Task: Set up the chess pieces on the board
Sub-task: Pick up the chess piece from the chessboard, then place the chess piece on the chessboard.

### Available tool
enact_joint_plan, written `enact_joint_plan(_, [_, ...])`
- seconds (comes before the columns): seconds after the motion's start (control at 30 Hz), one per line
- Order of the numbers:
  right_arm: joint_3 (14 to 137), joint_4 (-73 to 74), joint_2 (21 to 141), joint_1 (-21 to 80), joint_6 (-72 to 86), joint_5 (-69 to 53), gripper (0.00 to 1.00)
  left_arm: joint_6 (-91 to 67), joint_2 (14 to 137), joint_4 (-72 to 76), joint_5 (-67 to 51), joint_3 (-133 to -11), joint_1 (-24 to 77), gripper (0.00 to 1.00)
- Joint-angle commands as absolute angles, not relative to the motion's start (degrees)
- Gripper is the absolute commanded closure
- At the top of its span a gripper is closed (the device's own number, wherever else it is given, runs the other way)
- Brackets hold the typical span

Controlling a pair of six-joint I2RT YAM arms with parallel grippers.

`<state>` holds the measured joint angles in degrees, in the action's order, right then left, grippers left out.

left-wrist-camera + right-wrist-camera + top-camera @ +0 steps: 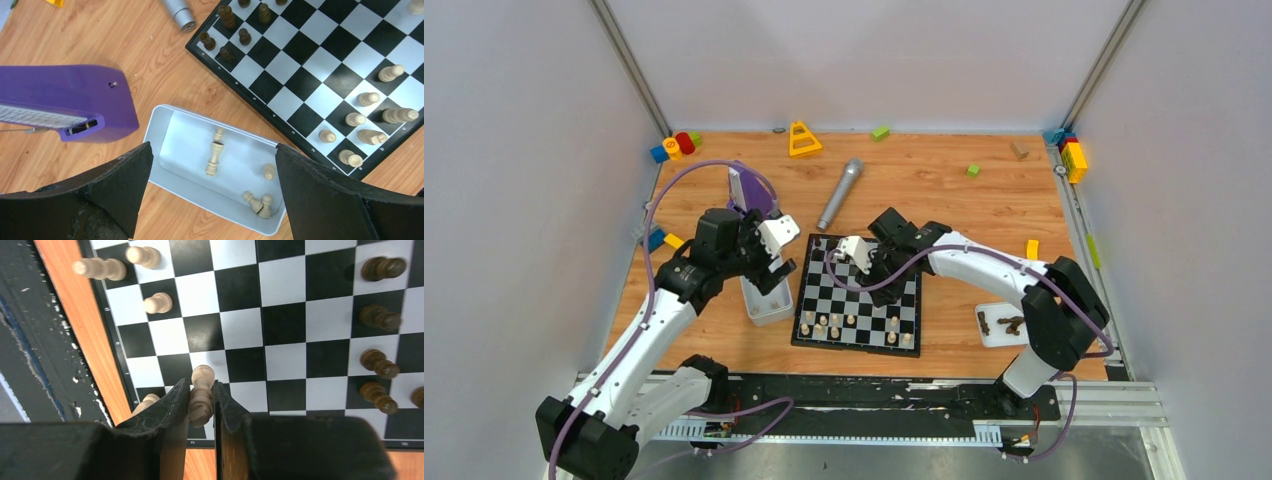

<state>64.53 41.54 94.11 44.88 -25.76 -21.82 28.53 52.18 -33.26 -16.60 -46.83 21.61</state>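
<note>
The chessboard (864, 290) lies at the table's middle. Light pieces (849, 322) stand along its near rows, and dark pieces (380, 315) stand along the far side. My right gripper (201, 385) is shut on a light piece (201, 402), held just above the board (285, 315). In the top view this gripper (856, 250) hangs over the board's middle. My left gripper (212, 147) is open and empty, high above a white tray (170, 180). Several light pieces lie in the tray, one of them a tall piece (214, 157) on its side.
A purple object (65, 100) stands just beyond the white tray. A silver cylinder (840, 193) lies behind the board. A small white dish (994, 338) with dark pieces sits right of the board. Toy blocks and a yellow triangle (804, 140) are scattered along the back.
</note>
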Motion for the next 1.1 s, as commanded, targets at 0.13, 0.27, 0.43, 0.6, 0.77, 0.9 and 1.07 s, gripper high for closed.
enact_joint_plan(0.13, [64.82, 44.43, 86.75, 45.78, -29.28, -25.4, 0.89, 26.1, 51.0, -29.38, -9.28, -45.99, 21.12, 0.0])
enact_joint_plan(0.27, [64.78, 44.92, 86.31, 47.04, -29.16, -23.99, 0.88, 25.62, 51.14, -29.39, -8.35, -46.03, 20.89, 0.0])
enact_joint_plan(0.43, [65.4, 45.38, 86.53, 51.05, -29.18, -22.62, 0.88, 25.03, 52.61, -29.37, -7.08, -46.39, 20.3, 0.0])
enact_joint_plan(0.6, [66.32, 45.16, 89.49, 55.65, -29.57, -21.49, 0.88, 23.94, 54.52, -29.52, -5.0, -47.28, 18.98, 0.0])
enact_joint_plan(0.77, [67.36, 42.95, 92.7, 59.24, -29.79, -19.86, 0.87, 23.04, 55.13, -29.32, -3.81, -47.75, 16.43, 0.0])
enact_joint_plan(0.9, [69.65, 42.3, 95.27, 60.86, -29.79, -19.23, 0.87, 22.58, 55.51, -29.22, -3.0, -47.83, 14.96, 0.0])
enact_joint_plan(1.07, [72.24, 42.01, 98.0, 61.99, -30.22, -18.39, 0.87, 22.59, 55.21, -29.21, -3.32, -47.81, 14.39, 0.0])
